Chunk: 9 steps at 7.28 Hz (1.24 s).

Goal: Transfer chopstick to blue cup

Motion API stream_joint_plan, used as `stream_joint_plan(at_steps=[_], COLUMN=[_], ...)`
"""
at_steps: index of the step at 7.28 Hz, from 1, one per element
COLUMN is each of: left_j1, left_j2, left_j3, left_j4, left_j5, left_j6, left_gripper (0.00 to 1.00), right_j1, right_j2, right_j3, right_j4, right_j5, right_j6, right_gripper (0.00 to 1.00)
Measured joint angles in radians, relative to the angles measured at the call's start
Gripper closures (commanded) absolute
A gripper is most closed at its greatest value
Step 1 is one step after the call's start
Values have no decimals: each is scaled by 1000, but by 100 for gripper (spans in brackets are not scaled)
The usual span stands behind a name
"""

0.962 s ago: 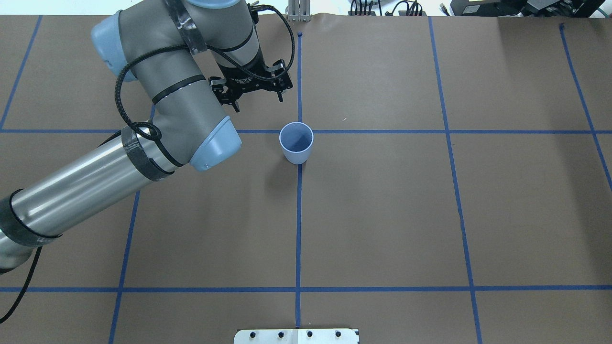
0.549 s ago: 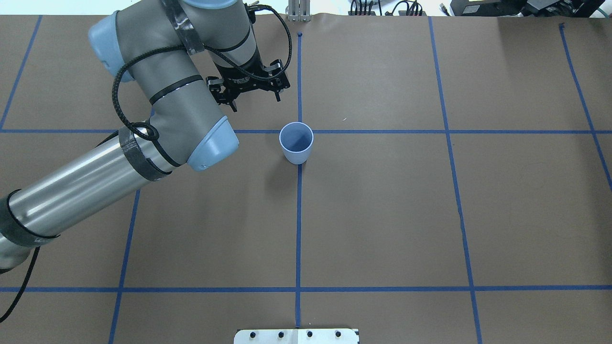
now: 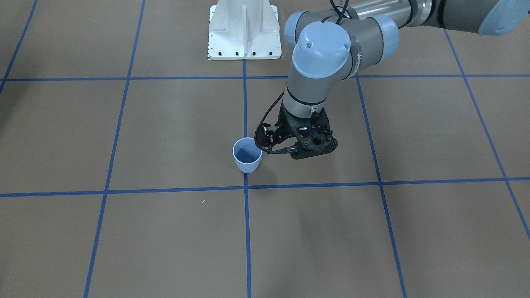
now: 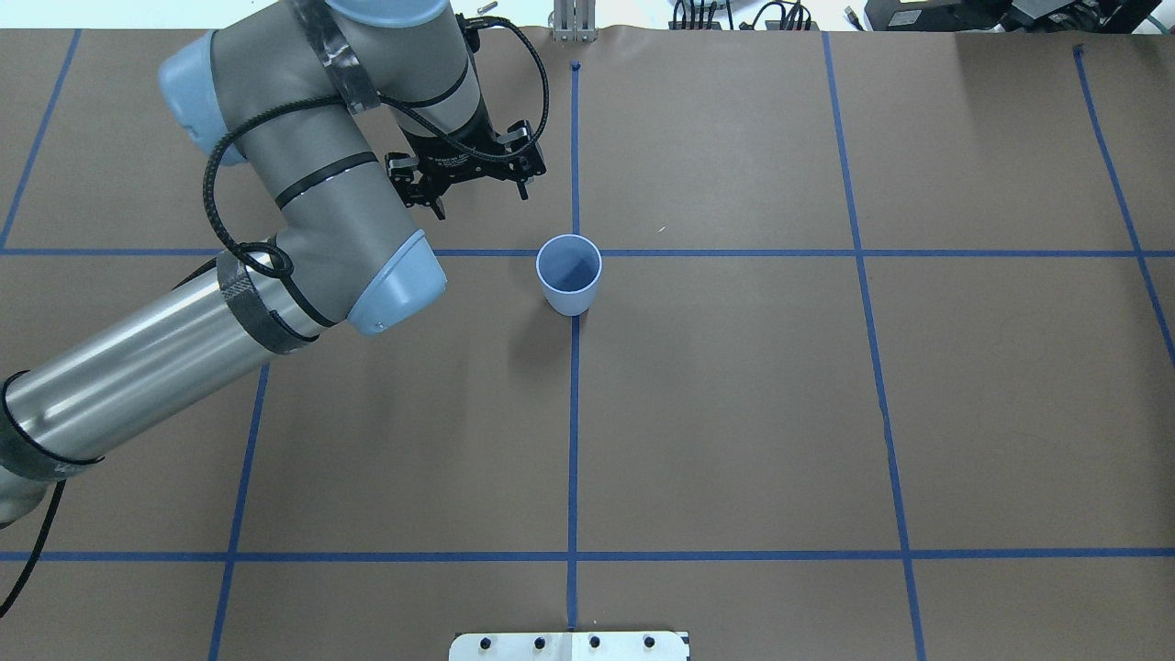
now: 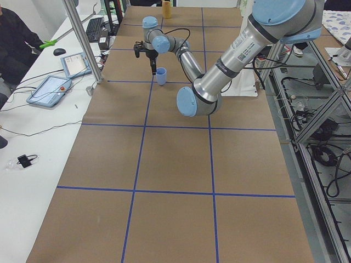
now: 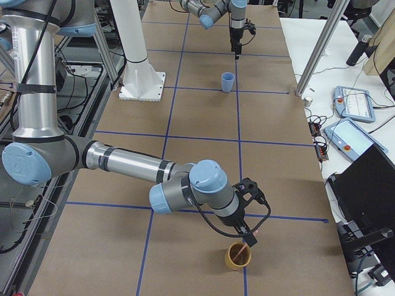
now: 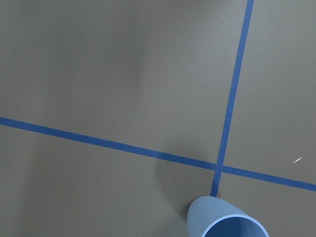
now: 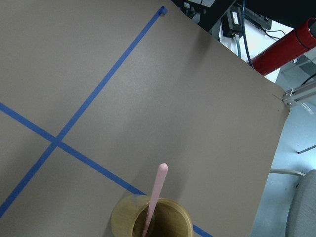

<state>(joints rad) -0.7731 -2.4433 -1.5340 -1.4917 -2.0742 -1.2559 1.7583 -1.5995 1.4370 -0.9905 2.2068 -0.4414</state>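
The blue cup (image 4: 569, 275) (image 3: 247, 156) stands upright on a tape crossing, and its lip shows at the bottom of the left wrist view (image 7: 227, 223). My left gripper (image 4: 481, 204) hangs open and holds nothing, a little beyond the cup and to its left in the overhead view. The pale pink chopstick (image 8: 157, 190) stands tilted in a wooden cup (image 8: 150, 219) (image 6: 237, 256) at the table's far right end. My right gripper (image 6: 247, 237) hovers just over that cup. It is open.
A white base plate (image 3: 244, 31) sits at the robot's edge of the brown table. A tiny white speck (image 4: 660, 229) lies right of the blue cup. A side desk with tablets (image 5: 49, 87), a metal post (image 5: 82, 38) and a seated person (image 5: 13, 41) borders the far side.
My left gripper has drifted left, away from the blue cup, and stayed open. The cup has not moved.
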Motion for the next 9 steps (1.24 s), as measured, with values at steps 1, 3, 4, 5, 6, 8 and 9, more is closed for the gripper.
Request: stream_joint_plan(at_steps=[1, 3, 4, 5, 6, 8, 9], left_j1=[0, 1, 1, 1, 1, 1, 2], left_j2=[5, 8, 9, 9, 10, 10, 10], left_j3=[-3, -4, -5, -5, -5, -5, -6], left_j4=[-2, -4, -4, -4, -4, -4, -4], left_j5=[0, 0, 0, 1, 1, 0, 0], left_j6=[0, 0, 0, 0, 0, 0, 0], left_gripper=[2, 2, 2, 2, 2, 2, 2], right_j1=[-4, -19, -33, -49, -63, -96, -113], right_j2=[4, 9, 17, 32, 49, 80, 86], right_j3=[-43, -89, -102, -116, -133, -160, -169], right_j4=[50, 83, 86, 87, 88, 88, 89], right_j5=[11, 24, 23, 21, 11, -34, -54], right_j6=[5, 7, 7, 7, 6, 6, 7], right_gripper=[0, 0, 0, 0, 0, 0, 0])
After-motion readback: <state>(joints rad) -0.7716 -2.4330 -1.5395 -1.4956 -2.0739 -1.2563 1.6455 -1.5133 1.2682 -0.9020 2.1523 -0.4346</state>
